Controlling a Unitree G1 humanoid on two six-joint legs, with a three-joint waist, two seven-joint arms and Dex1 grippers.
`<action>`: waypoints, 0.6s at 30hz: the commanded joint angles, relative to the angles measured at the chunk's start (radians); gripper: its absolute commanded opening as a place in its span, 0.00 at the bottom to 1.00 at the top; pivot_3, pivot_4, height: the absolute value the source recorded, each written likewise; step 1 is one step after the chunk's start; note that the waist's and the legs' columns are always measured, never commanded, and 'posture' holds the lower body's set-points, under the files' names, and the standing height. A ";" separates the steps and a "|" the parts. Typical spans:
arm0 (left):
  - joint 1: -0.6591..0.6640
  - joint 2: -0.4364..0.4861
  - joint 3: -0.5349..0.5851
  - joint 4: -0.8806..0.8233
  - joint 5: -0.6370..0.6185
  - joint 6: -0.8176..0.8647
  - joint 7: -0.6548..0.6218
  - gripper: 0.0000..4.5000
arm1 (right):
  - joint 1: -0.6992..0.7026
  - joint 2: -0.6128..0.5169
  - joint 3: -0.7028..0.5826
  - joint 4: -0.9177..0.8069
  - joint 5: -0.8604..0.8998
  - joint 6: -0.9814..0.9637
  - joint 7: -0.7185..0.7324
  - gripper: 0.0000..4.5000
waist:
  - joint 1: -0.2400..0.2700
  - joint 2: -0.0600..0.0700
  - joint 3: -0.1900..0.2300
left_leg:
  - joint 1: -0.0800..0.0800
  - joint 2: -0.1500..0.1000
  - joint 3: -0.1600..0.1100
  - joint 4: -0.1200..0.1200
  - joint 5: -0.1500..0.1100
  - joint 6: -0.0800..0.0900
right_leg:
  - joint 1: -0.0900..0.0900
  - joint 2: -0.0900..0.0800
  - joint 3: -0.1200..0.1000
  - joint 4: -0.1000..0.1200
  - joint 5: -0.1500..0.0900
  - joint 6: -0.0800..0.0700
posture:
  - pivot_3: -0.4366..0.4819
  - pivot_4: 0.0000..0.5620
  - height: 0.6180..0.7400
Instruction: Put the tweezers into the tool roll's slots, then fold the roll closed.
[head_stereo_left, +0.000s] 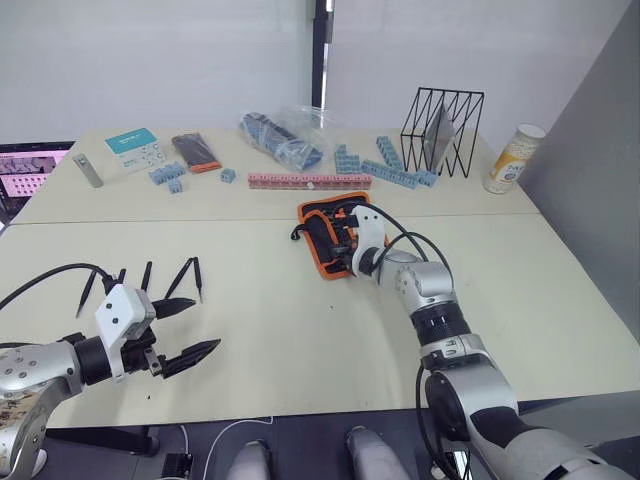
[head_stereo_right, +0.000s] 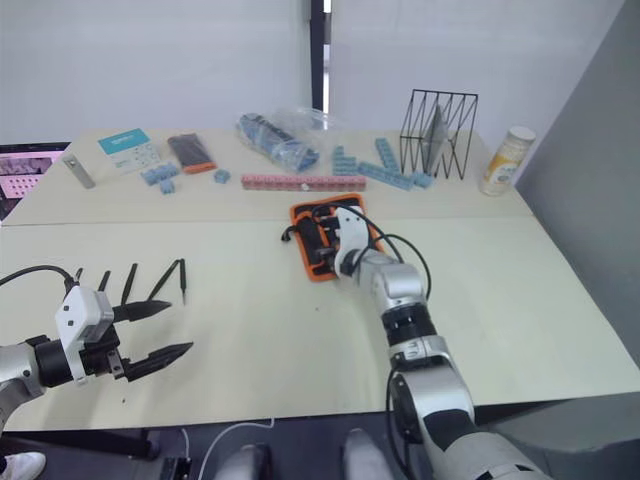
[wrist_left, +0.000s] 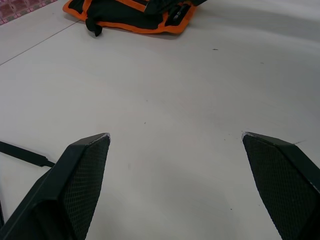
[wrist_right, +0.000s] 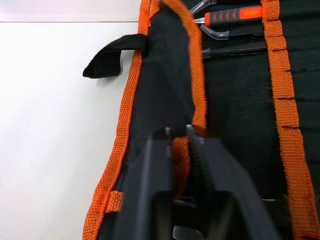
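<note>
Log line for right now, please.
left gripper: open, empty, near loose tweezers | right gripper: shut on roll orange edging | roll: unfolded

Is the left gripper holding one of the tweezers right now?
No: the left gripper is open over bare table, nothing between its fingers, and the tweezers lie loose on the table beyond it.

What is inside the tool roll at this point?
In the tool roll, an orange-handled tool and a dark tool sit in slots; the right end effector, pinching the orange edging, hides the rest.
</note>
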 joint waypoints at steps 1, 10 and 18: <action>-0.005 0.001 0.019 -0.006 0.004 -0.029 -0.005 1.00 | -0.020 -0.008 -0.020 -0.047 0.012 -0.017 0.011 0.01 | 0.000 0.000 0.000 | 0.000 0.000 0.000 0.000 0.000 0.000 | 0.000 0.000 0.000 0.000 0.000 0.000 | 0.48 0.27 1.00; -0.044 -0.001 -0.001 0.025 0.007 -0.041 -0.008 1.00 | 0.032 -0.035 0.090 -0.283 0.086 0.110 0.229 0.01 | 0.000 0.000 0.000 | -0.001 0.000 0.000 0.000 0.000 0.000 | -0.001 0.000 0.000 0.000 0.000 0.000 | 0.48 0.27 1.00; -0.071 0.012 -0.038 0.045 0.015 -0.062 -0.065 1.00 | 0.129 -0.143 0.299 -0.562 0.122 0.269 0.403 0.01 | 0.006 0.000 0.000 | -0.005 0.000 0.000 0.000 0.000 0.000 | -0.006 0.000 0.000 0.000 0.000 0.000 | 0.48 0.27 1.00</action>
